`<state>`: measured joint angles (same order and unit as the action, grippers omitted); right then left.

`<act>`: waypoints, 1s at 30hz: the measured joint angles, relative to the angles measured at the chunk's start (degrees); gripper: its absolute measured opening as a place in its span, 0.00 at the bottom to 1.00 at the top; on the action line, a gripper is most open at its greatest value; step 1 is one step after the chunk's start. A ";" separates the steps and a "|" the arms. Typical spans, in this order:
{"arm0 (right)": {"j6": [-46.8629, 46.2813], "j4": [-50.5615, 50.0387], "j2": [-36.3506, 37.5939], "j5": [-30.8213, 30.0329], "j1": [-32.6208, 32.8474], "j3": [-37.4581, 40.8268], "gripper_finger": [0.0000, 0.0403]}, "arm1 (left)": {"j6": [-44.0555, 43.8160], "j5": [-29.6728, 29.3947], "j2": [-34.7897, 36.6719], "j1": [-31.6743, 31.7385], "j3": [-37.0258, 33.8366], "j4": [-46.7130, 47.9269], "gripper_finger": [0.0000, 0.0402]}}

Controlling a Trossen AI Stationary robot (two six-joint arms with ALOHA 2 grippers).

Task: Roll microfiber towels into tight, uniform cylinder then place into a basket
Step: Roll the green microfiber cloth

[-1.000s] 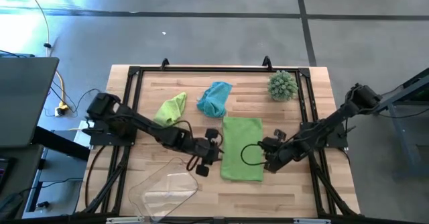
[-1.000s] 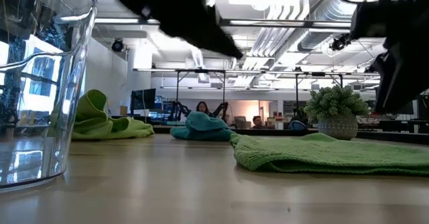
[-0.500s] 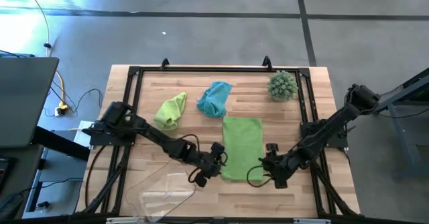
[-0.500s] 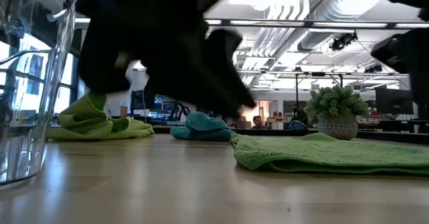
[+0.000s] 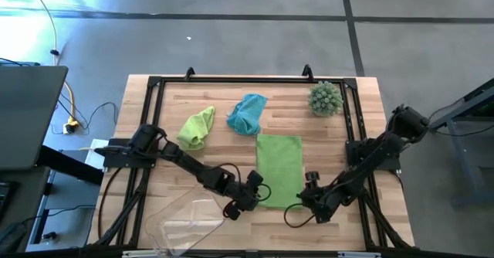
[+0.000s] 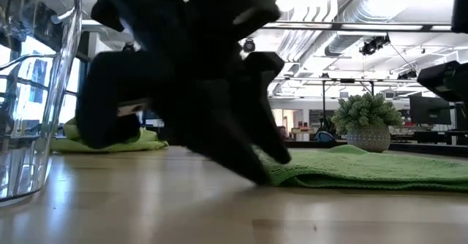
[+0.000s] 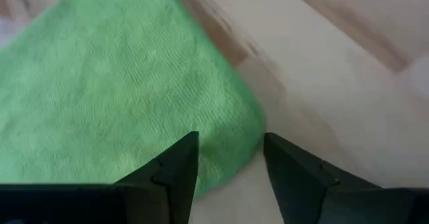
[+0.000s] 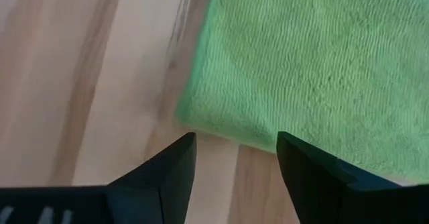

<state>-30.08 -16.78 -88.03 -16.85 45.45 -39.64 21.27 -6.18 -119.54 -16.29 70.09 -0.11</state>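
Note:
A lime green towel lies spread flat on the table, its long sides running near to far. My left gripper is open over the towel's near left corner, one finger above the cloth and one above bare wood. My right gripper is open just short of the near right corner. A second lime towel and a teal towel lie crumpled at the far side. The clear basket stands at the near left. My left gripper comes down slanting from the table's left at the flat towel's near left corner. In the low view one fingertip is down at table level beside the towel's edge. I cannot tell whether it touches the cloth.
A spiky grey-green ball in a small pot stands at the far right corner. The basket's clear wall shows close by in the low view. Bare wood lies between the basket and the flat towel.
Both grippers have gone toward the table's near edge along the flat towel's two long sides, ending at its near corners. My left gripper has also come down low. The towels have not moved.

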 joint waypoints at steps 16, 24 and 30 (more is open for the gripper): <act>1.29 7.42 -5.85 -2.25 0.86 -0.10 0.50 | -10.79 3.61 -2.65 1.05 1.96 -0.61 0.40; -5.65 8.68 -7.78 -3.48 1.01 -0.20 0.42 | -19.02 3.54 -2.76 0.65 1.89 -0.07 0.25; -5.93 10.33 -7.52 -3.98 2.01 -0.16 0.25 | -20.84 2.95 -2.42 0.37 1.85 0.17 0.09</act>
<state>-36.01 -6.45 -95.55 -20.83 47.45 -39.80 0.44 -3.23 -121.95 -15.92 71.94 0.06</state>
